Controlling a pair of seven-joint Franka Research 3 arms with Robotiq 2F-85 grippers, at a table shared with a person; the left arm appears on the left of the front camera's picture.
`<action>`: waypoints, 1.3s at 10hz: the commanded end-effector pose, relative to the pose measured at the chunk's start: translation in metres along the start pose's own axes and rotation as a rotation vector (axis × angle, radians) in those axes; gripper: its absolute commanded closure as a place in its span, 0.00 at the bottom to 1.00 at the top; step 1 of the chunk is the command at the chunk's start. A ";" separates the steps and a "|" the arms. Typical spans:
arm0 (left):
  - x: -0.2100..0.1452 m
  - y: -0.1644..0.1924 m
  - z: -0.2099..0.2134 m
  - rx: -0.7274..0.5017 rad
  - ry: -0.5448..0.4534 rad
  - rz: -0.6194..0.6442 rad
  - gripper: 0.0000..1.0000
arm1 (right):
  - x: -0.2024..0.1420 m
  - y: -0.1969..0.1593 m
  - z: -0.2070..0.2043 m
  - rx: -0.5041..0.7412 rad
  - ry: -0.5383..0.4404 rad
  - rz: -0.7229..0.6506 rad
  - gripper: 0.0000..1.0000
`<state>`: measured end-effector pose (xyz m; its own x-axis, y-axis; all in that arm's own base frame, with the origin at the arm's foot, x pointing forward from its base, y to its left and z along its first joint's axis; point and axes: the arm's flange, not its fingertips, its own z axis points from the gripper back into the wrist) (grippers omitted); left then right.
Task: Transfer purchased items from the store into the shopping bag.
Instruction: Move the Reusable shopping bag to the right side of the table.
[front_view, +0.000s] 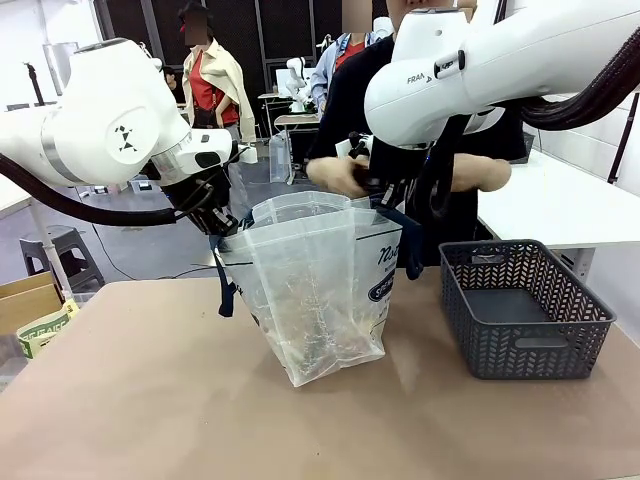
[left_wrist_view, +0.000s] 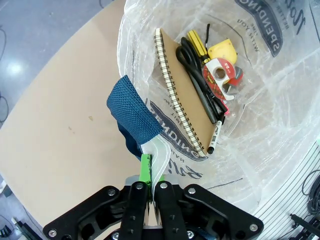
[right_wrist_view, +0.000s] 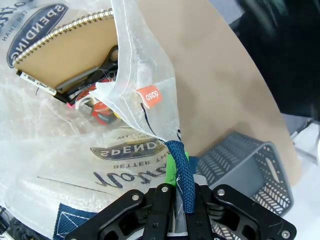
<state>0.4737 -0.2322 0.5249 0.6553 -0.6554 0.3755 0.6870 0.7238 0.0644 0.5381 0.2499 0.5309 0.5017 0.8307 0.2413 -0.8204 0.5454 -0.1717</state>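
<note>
The clear plastic shopping bag (front_view: 310, 290) with navy straps stands mid-table, its mouth held wide between both arms. My left gripper (front_view: 222, 222) is shut on the bag's left rim beside a navy strap (left_wrist_view: 131, 116); in the left wrist view the left gripper (left_wrist_view: 150, 182) pinches the plastic edge. My right gripper (front_view: 385, 200) is shut on the right strap, and the right wrist view has the right gripper (right_wrist_view: 176, 187) clamped on the strap (right_wrist_view: 181, 175). The purchased items lie inside: a brown spiral notebook (left_wrist_view: 182, 95), black scissors (left_wrist_view: 192, 65), a red-and-white tape roll (left_wrist_view: 222, 75), a yellow piece (left_wrist_view: 222, 50).
A dark grey lattice basket (front_view: 520, 310) stands right of the bag. The person stands at the far edge, a hand (front_view: 335, 175) just behind the bag's mouth. A cardboard box (front_view: 30, 300) sits off the table's left side. Bare tabletop (front_view: 200, 420) lies in front.
</note>
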 end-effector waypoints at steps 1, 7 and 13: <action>-0.002 0.003 0.002 0.005 0.004 0.001 1.00 | -0.001 -0.003 0.000 0.000 0.003 -0.004 1.00; -0.002 0.003 0.002 0.005 0.004 0.001 1.00 | -0.001 -0.003 0.000 0.000 0.003 -0.004 1.00; -0.002 0.003 0.002 0.005 0.004 0.001 1.00 | -0.001 -0.003 0.000 0.000 0.003 -0.004 1.00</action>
<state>0.4738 -0.2324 0.5246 0.6554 -0.6556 0.3749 0.6872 0.7237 0.0641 0.5382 0.2501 0.5305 0.5016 0.8309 0.2408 -0.8207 0.5451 -0.1712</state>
